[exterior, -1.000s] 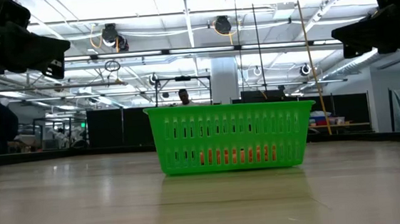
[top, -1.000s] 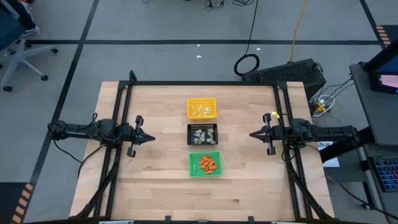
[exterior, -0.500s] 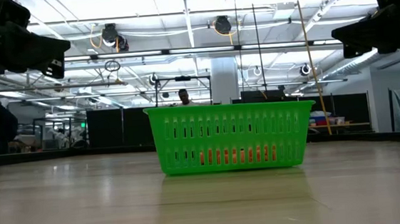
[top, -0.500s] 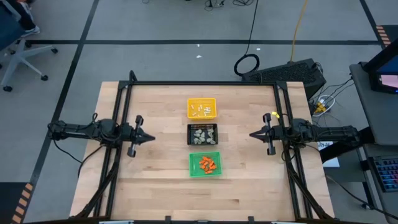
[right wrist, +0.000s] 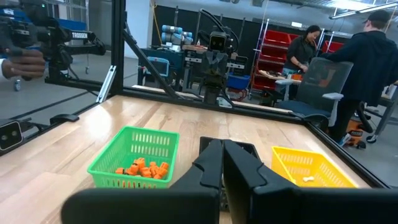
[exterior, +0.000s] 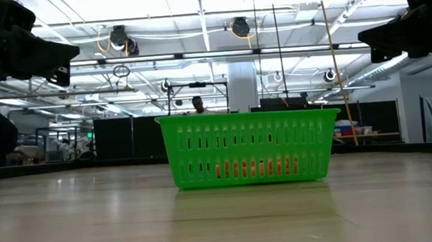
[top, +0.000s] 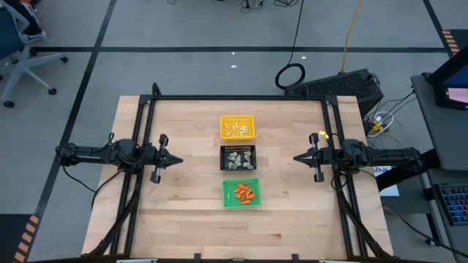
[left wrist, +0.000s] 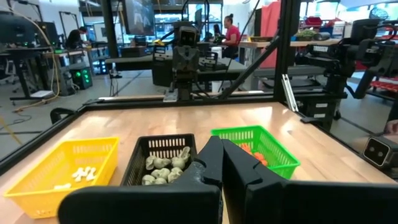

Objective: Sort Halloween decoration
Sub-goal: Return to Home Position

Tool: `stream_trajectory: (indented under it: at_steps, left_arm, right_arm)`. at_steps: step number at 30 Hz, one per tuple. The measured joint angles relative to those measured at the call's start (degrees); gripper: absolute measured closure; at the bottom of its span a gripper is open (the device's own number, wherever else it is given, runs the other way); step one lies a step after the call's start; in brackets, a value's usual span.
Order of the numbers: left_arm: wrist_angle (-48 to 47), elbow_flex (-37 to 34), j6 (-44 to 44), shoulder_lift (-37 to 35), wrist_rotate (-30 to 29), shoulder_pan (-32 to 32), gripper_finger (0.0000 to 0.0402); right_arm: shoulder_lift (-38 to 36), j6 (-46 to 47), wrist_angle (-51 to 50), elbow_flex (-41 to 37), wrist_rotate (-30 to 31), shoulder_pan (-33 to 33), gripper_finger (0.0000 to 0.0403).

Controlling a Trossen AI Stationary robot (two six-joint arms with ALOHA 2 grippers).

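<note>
Three small trays stand in a row at the table's middle. The yellow tray (top: 237, 126), farthest back, holds thin white sticks (left wrist: 81, 174). The black tray (top: 238, 157) holds beige-grey lumps (left wrist: 163, 168). The green tray (top: 242, 193), nearest the front, holds orange bits (right wrist: 142, 168). My left gripper (top: 180, 160) hangs shut at the table's left, pointing level toward the trays. My right gripper (top: 295, 157) hangs shut at the right, facing it. Both are well clear of the trays and above the table.
A black frame (top: 238, 98) runs along the table's far edge and down both sides. Bare wood lies between each gripper and the trays and along the near edge. People (right wrist: 364, 56) stand and sit in the room beyond the table.
</note>
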Motion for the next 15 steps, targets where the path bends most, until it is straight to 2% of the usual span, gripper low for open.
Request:
stream_trajectory:
  at_steps: [15]
  left_arm:
    - [-0.03, 0.0, 0.11, 0.0, -0.48, 0.01, 0.0402]
  right_arm:
    - [0.0, 0.0, 0.0, 0.0, 0.0, 0.02, 0.0403]
